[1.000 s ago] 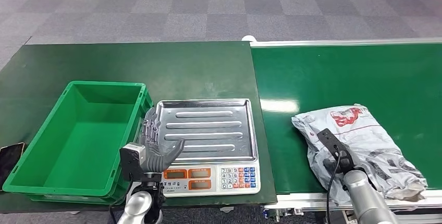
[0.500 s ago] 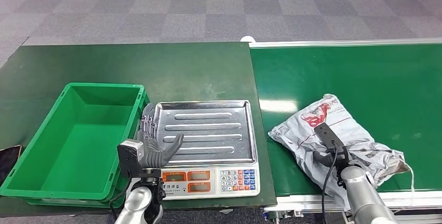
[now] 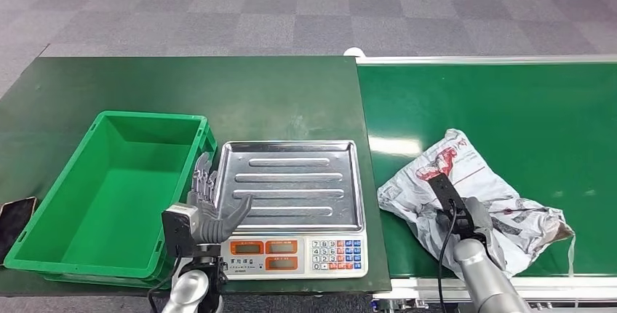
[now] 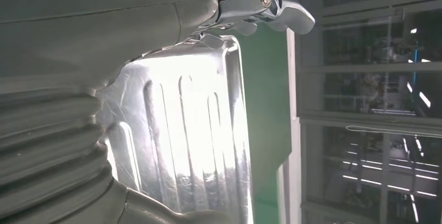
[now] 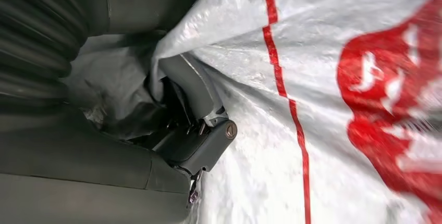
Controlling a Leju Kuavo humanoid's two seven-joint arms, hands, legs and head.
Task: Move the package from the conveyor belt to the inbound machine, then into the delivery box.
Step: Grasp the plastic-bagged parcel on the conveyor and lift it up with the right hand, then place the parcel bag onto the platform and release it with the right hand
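1. The package (image 3: 466,196), a crumpled grey plastic mailing bag with red print, lies on the green conveyor belt (image 3: 524,109), close to the belt's edge beside the desk (image 3: 218,94); in the right wrist view its wrinkled film and red markings (image 5: 365,78) sit right up against the camera.
2. The right hand (image 3: 473,218) rests on the package's near side; its fingers (image 5: 195,91) are closed into a fold of the plastic, so it grips the bag, which still touches the belt.
3. The left hand (image 3: 211,211) stands over the near left corner of the scale (image 3: 295,196), fingers spread and pointing away from the robot, thumb stretched over the steel tray; it holds nothing; whether it touches the tray I cannot tell.
4. The scale, the inbound machine here, sits on the dark green desk just beside the belt; its ribbed steel tray (image 4: 193,130) is bare and shiny; orange displays and a keypad (image 3: 336,250) face the robot.
5. A green plastic crate (image 3: 109,189), the delivery box, stands just left of the scale.
6. A dark phone (image 3: 13,218) lies at the desk's left edge, beside the crate; grey carpet tiles (image 3: 218,22) spread beyond the desk.
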